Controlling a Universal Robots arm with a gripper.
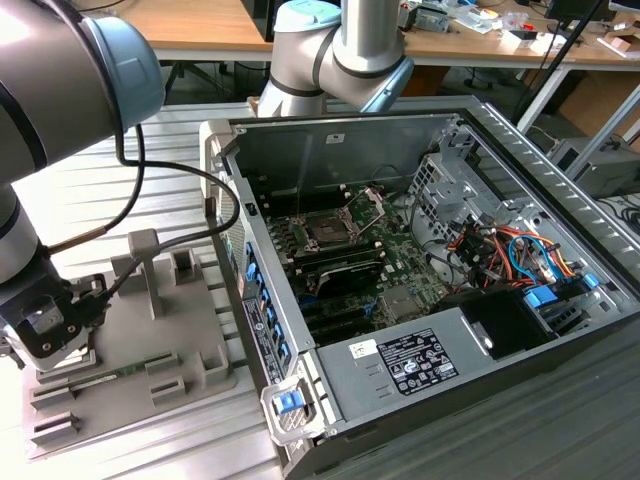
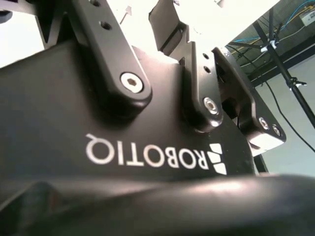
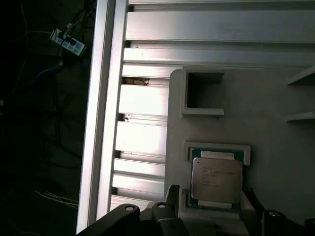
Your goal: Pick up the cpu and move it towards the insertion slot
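Grey fixture plate (image 3: 275, 98), cpu (image 3: 216, 179) in its nest, between spread jaws

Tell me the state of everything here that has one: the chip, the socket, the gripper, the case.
cpu, seated flat in the grey fixture, not lifted.
gripper, open, fingers either side of the cpu.
insertion slot, uncovered, dark centre exposed.
retaining plate, hinged up.
computer case, side panel off, lying on its side.

pincer (image 3: 210, 196): cut off at first wrist view's edge | fixture plate (image 1: 170, 350): partly hidden behind arm (image 1: 60, 90) | insertion slot (image 1: 327, 232): contacts too small to tell
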